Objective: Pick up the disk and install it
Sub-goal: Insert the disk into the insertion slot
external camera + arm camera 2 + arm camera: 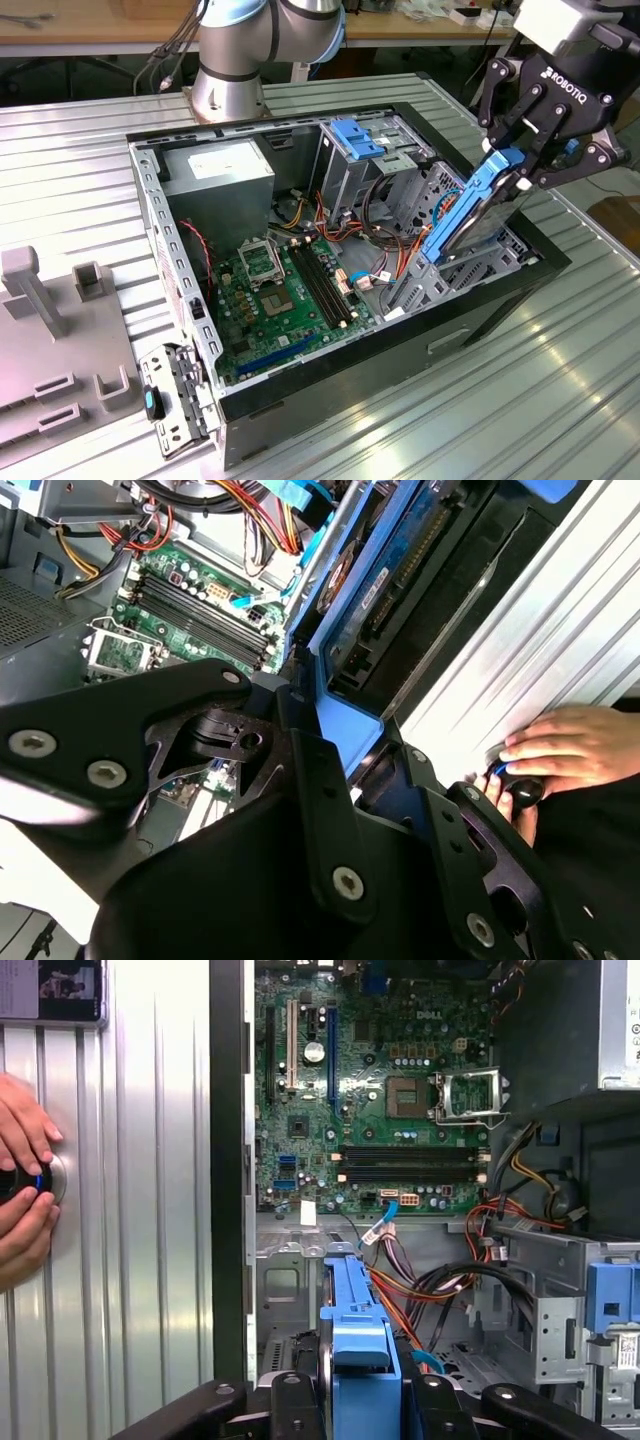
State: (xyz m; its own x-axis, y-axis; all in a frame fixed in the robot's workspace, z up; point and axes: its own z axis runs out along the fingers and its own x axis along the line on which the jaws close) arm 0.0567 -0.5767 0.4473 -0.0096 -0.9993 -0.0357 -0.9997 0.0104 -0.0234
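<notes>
The disk (468, 218), a grey drive in a bright blue carrier rail, stands tilted on end with its lower end in the metal drive bay (487, 268) at the exterior view's right of the open computer case (300, 395). My gripper (517, 168) is shut on the disk's upper blue end. In the first wrist view the blue rail (355, 1325) runs out from between my fingers (292, 1402) toward the bay. In the second wrist view the disk's edge (395, 575) sits along the case wall.
Inside the case lie the motherboard (280, 290), a grey power supply (220, 170), a blue caddy (360, 135) on the cage and loose cables (385, 200). A person's hand (20, 1150) rests on the ribbed table beside the case. Grey fixtures (40, 300) stand at the exterior view's left.
</notes>
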